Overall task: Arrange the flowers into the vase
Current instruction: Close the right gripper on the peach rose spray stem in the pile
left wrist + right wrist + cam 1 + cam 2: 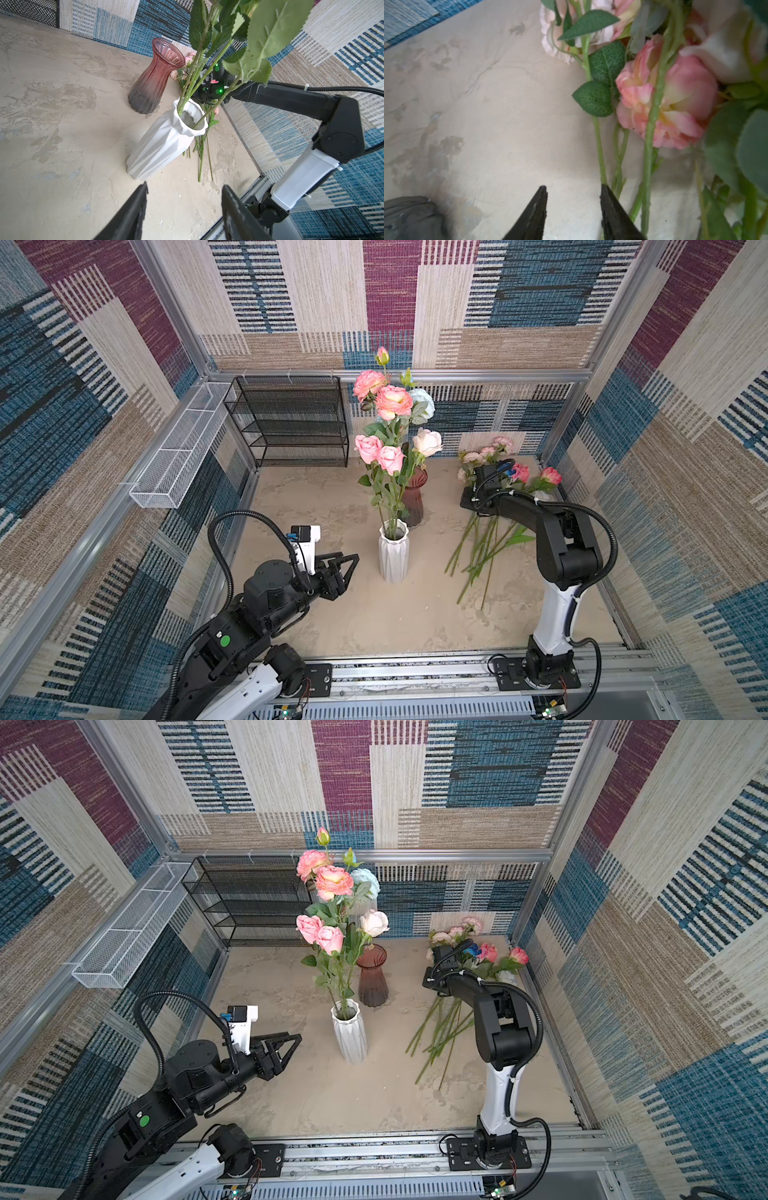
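Note:
A white faceted vase (pixel 393 556) (pixel 349 1036) (pixel 162 143) stands mid-table and holds several flowers (pixel 390 406) with pink, peach, cream and pale blue heads. More flowers (pixel 486 543) (pixel 440 1027) lie in a loose pile at the right, heads toward the back wall. My left gripper (pixel 349 562) (pixel 186 186) hovers open and empty just left of the white vase. Low over the pile's left edge, my right gripper (pixel 573 187) stands open with bare table between its fingers; a green stem (pixel 600 145) runs along the outside of one finger. A pink rose head (pixel 675 99) lies close by.
A red-tinted glass vase (pixel 413 497) (pixel 153 76) stands empty right behind the white one. A black mesh shelf (pixel 291 423) sits at the back left and a white mesh basket (pixel 178 456) hangs on the left wall. Patterned walls enclose the table; a metal rail (pixel 415 672) runs along the front.

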Robot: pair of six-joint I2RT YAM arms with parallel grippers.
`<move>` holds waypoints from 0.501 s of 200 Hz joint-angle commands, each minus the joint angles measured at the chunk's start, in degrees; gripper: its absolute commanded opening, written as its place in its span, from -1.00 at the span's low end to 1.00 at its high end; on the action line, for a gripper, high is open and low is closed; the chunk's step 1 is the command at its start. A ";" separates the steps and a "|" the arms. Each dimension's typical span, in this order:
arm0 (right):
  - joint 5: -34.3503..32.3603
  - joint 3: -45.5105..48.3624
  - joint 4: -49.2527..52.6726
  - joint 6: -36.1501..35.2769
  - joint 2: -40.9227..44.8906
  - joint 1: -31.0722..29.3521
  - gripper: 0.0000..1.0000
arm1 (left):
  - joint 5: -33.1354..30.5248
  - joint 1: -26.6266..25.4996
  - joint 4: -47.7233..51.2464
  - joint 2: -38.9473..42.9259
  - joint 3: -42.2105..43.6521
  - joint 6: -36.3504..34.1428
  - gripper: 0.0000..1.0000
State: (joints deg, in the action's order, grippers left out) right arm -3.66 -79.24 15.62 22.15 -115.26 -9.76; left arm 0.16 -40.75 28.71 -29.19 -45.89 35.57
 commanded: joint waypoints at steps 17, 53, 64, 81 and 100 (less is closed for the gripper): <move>-3.49 -6.64 4.24 -2.39 -4.91 0.20 -0.18 | -1.30 0.00 -0.31 0.63 0.15 -0.33 0.18; -5.93 -10.77 7.18 -2.51 -9.26 0.37 -0.28 | -1.87 0.03 -0.04 1.19 0.43 -0.42 0.17; -6.27 -11.54 7.68 -2.65 -10.18 0.38 -0.32 | -1.93 0.04 0.03 1.24 0.42 -0.47 0.18; -5.54 -12.13 7.70 -3.35 -10.94 0.40 -0.36 | -1.97 0.06 0.29 1.29 0.20 -0.54 0.18; -4.39 -12.02 7.31 -3.83 -10.87 0.36 -0.45 | -2.08 0.01 0.60 1.38 0.15 -0.61 0.18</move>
State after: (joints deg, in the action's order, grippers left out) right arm -8.10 -90.91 21.96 19.31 -125.80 -9.41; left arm -1.13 -40.75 28.99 -28.01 -45.58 35.55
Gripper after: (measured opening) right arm 0.304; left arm 0.592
